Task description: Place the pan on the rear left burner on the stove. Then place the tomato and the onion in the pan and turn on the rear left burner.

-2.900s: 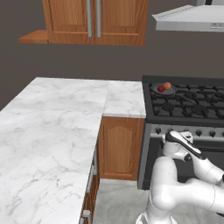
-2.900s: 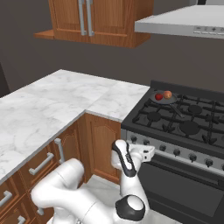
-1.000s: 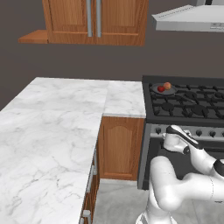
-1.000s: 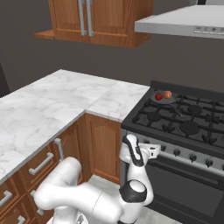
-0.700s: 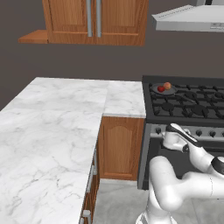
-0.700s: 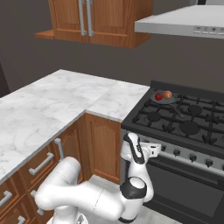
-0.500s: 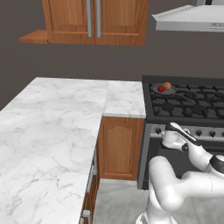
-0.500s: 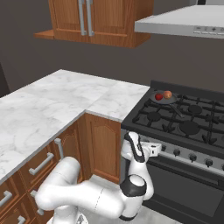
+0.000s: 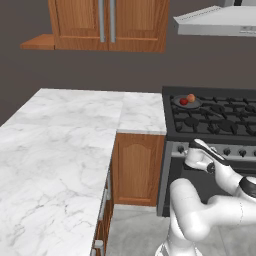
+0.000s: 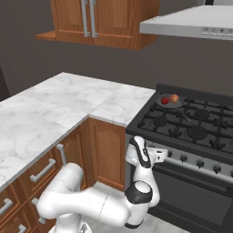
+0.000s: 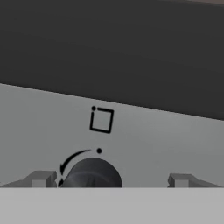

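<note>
Kitchen: marble counter (image 9: 65, 145), wood cabinets, hood above stove (image 10: 191, 123).
Pan (image 9: 186, 103): sits on rear left burner, at far left corner of grates; also seen at (image 10: 169, 101).
Tomato (image 9: 183, 101): in pan, dark red, on the left.
Onion (image 9: 191, 97): in pan, orange-brown, just beside tomato.
Burner: hidden under pan; no flame visible, so lit or not cannot be told.
Gripper (image 11: 107, 179): low at stove's silver front panel, facing a dark knob (image 11: 89, 173).
Fingers (image 11: 41, 178): spread wide, one either side of knob, gripping nothing; right tip well off knob, left tip close by it, contact unclear.
Marking: small square outline with a dot at its upper left corner printed above knob, likely pointing to rear left burner.
Done: pan placed, tomato and onion both inside.
Left: closing on knob and turning it to light burner.
Progress: judged near the end, last step in hand.
</note>
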